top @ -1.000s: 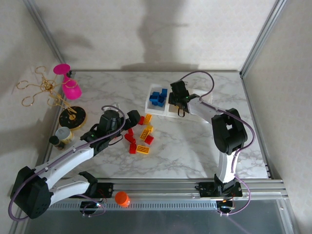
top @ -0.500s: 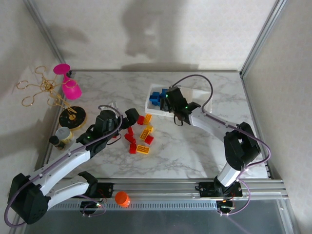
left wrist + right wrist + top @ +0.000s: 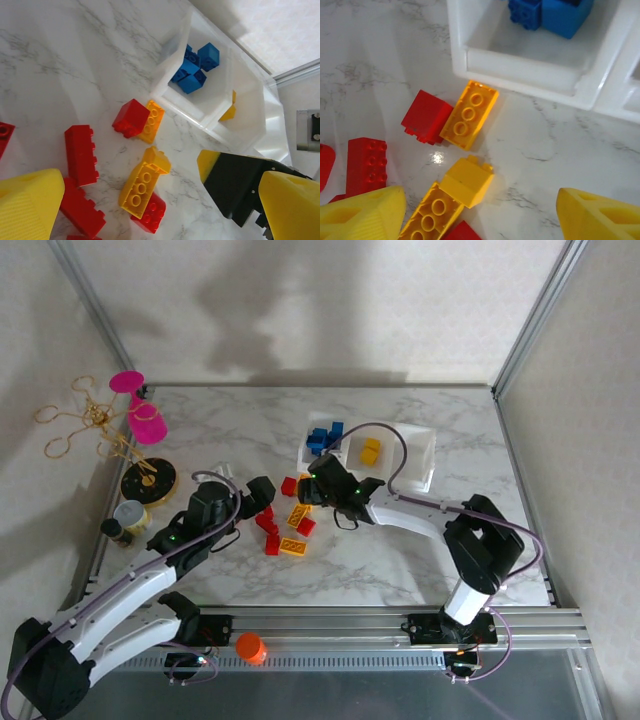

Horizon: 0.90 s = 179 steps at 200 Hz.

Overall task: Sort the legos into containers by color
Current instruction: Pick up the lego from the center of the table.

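Yellow-padded right claw [image 3: 479, 197], parted wide and gripping nothing, low over the marble table [image 3: 580, 150]. Just ahead of its gap, a small yellow brick [image 3: 467, 180], leaning on the end of a long yellow brick [image 3: 427, 215]. A little farther out, a flat yellow brick [image 3: 469, 114], hollow underside up, one side against a red brick [image 3: 426, 116], its far end just short of the white wall of the tray [image 3: 520, 65]. Off beside the left pad, a second red brick [image 3: 366, 159]. Past the wall, blue bricks [image 3: 555, 12] heaped in the end compartment.

Seen from above, on the tray side of the loose legos [image 3: 293, 546], near the tray's left end. Across the same heap, the left claw [image 3: 161, 175], likewise spread and empty, with red and yellow pieces scattered on the table between and ahead of its pads. Farther back in the tray, blue in the left compartment and two yellow pieces [image 3: 370, 450] in the middle one.
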Each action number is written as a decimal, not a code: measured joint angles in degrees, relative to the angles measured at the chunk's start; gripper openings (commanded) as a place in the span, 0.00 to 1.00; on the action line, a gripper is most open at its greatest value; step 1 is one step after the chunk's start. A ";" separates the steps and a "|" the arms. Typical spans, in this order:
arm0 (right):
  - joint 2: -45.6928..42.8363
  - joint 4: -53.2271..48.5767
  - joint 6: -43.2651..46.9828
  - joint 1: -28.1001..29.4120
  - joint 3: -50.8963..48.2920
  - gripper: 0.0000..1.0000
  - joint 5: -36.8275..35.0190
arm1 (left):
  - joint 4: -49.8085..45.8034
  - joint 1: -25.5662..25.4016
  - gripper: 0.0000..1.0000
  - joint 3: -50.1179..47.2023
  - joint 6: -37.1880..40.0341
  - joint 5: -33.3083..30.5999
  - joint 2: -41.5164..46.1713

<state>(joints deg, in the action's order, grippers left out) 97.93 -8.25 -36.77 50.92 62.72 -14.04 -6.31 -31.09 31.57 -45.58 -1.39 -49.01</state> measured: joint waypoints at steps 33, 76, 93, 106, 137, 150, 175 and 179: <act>6.49 0.57 -1.18 0.50 2.71 0.77 0.46 | -0.61 0.00 1.00 -0.68 -0.59 -1.31 1.42; 11.23 0.57 -1.14 0.52 5.86 0.70 0.85 | -1.46 0.00 1.00 -0.70 -0.74 -2.16 2.08; 12.07 0.55 -0.92 0.61 6.32 0.68 0.83 | -1.51 0.00 1.00 -0.70 -0.74 -2.54 2.19; 12.83 0.31 -0.76 0.74 6.78 0.65 0.81 | -1.46 0.00 1.00 -0.81 -0.74 -2.54 2.16; 14.62 -0.15 -1.05 0.94 7.37 0.61 0.63 | -1.49 0.00 1.00 -1.09 -0.76 -2.54 1.99; 15.02 -0.50 -1.27 0.94 7.43 0.58 0.59 | -1.44 0.00 1.00 -1.18 -0.74 -2.51 1.84; 15.17 -1.03 -1.62 0.94 7.58 0.52 0.26 | -1.46 0.00 1.00 -1.33 -0.74 -2.49 1.36; 15.17 -1.05 -1.70 0.94 7.58 0.50 0.20 | -1.46 0.00 1.00 -1.33 -0.74 -2.51 1.31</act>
<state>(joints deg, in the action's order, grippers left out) 113.10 -9.30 -38.48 51.86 70.30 -13.85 -7.77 -31.09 30.24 -46.33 -3.90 -47.70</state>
